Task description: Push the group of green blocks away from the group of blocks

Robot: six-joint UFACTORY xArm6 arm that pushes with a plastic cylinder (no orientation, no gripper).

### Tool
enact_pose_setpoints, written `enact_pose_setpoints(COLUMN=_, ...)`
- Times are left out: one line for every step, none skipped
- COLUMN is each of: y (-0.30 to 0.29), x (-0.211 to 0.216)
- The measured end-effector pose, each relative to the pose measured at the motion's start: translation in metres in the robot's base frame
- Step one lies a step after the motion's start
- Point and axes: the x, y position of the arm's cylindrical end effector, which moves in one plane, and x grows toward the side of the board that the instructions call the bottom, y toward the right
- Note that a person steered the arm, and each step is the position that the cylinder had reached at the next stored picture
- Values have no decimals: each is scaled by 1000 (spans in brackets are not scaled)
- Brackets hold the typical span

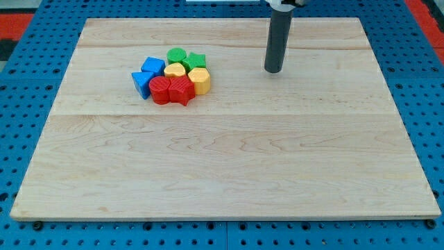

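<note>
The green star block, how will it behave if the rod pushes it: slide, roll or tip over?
The green star block sits low and flat, so it would probably slide, not roll or tip. It touches the green round block and a yellow block, so neighbours may move too. My tip stands apart, on the view's right.

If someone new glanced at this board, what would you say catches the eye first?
The tight cluster of coloured blocks at the view's upper left: two green blocks at its top, two blue blocks on its left, two yellow blocks in the middle and right, two red blocks at the bottom. Next, the dark rod, my tip standing apart at the view's right of the cluster on the pale wooden board.
</note>
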Motion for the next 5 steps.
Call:
enact_pose_setpoints(y=-12, x=0)
enact_pose_setpoints(y=-19, x=0)
enact_pose_setpoints(y=-19, x=0)
enact_pose_setpoints(y=-37, x=1)
enact_pose_setpoints(y=-58, x=1)
